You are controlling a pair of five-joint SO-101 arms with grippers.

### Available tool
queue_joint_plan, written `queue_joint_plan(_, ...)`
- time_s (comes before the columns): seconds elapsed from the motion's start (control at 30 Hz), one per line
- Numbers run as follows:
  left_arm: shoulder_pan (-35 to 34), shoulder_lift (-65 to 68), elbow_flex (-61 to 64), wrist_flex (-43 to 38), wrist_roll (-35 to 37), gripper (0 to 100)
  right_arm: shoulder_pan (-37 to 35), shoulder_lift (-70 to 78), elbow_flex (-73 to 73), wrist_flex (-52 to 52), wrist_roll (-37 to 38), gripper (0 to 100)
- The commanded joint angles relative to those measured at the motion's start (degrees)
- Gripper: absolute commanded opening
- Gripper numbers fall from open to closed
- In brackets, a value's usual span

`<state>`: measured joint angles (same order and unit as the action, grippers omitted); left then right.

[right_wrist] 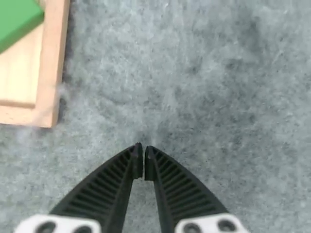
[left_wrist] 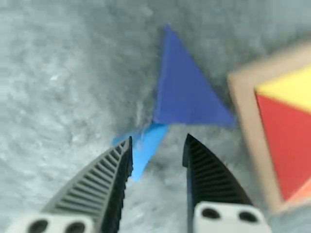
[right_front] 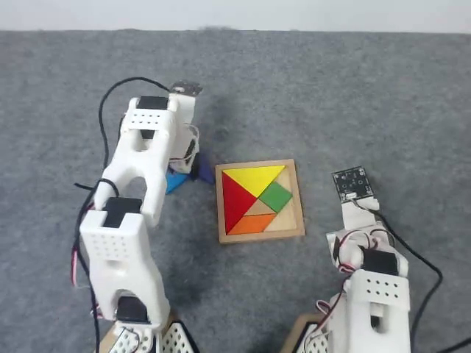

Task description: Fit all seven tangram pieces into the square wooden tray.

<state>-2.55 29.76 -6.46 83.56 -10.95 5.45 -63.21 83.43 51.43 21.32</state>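
Jaws of left gripper (left_wrist: 159, 140) are being held spread over light blue piece (left_wrist: 146, 148) touching dark blue triangle (left_wrist: 184, 92), just beside tray (left_wrist: 245, 104). Light blue edges alone are best being straddled. Right gripper (right_wrist: 144, 149) is being held pressed together over worktop (right_wrist: 218, 73).

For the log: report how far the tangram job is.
Done: yellow triangle, red triangle, green square and orange piece lie in the wooden tray. In hand: nothing; left gripper hangs open over the light blue piece, right gripper is shut over carpet. Left: that piece and the dark blue triangle, both outside the tray.
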Motion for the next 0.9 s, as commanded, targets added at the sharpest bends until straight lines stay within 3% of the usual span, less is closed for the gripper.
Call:
queue_joint_plan(0.0,-2.81,-5.01,-2.51,1.58,-9.32,15,0.40,-1.19,-0.35,-1.27,-0.53,0.9)
queue_joint_plan(0.33,-3.60,2.11,-2.77,-5.63,-11.52,15,0.31,-1.19,-0.26,-1.27,-0.53,0.9)
queue_joint_plan(0.87,-3.34,3.52,-0.57,-0.62,-13.80,10,0.31,-1.19,-0.26,-1.36,-0.53,0.9)
